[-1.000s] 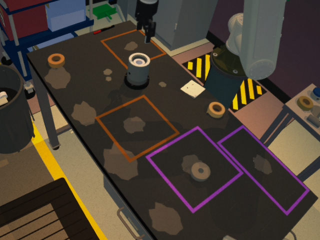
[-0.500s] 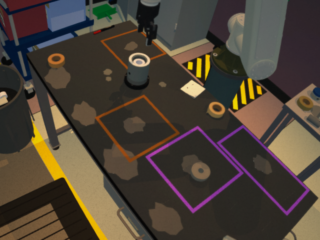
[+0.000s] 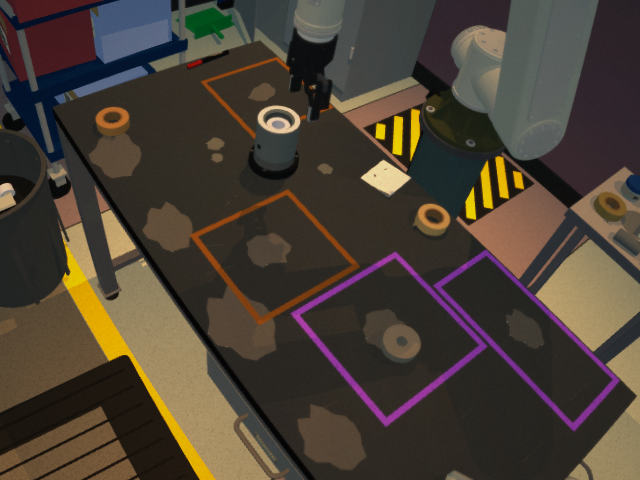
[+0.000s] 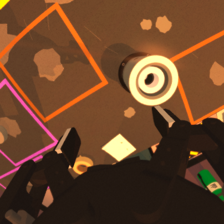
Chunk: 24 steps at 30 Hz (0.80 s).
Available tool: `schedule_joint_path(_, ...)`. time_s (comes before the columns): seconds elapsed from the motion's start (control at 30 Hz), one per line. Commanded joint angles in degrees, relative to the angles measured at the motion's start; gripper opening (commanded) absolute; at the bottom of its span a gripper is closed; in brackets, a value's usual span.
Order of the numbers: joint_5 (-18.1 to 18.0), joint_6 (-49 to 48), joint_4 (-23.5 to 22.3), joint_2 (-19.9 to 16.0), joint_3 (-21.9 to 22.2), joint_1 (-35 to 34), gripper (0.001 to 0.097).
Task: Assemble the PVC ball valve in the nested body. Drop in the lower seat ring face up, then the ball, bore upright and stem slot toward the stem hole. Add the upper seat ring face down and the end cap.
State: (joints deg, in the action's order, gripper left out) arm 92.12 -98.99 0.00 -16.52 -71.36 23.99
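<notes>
The grey valve body [image 3: 278,138] stands upright on its black nest between the two orange squares, and inside its open top [image 4: 153,79] I see a pale ring around a rounded piece with a dark bore. My gripper [image 3: 310,94] hangs just behind and to the right of the body, open and empty [image 4: 115,130]. A grey-brown disc with a centre hole [image 3: 401,342] lies in the left purple square. A tan ring [image 3: 432,219] lies near the table's right edge. An orange ring [image 3: 112,120] lies at the far left corner.
The robot's base [image 3: 455,150] stands off the table's right side on hazard stripes. A white square card [image 3: 386,178] lies right of the body. A dark bin [image 3: 23,217] stands left of the table, and a red marker [image 3: 207,60] lies at the rear edge.
</notes>
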Motion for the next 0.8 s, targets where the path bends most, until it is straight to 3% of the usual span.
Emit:
schedule_joint_path(0.0, -0.3, 0.8, 0.0, 0.1, -0.3, -0.8, 0.09)
schedule_joint_path(0.4, -4.8, 13.7, 0.0, -1.4, -3.4, -13.7, 0.09)
schedule_joint_path(0.77, -8.1, 27.1, 0.0, -6.4, -1.6, -27.1, 0.09)
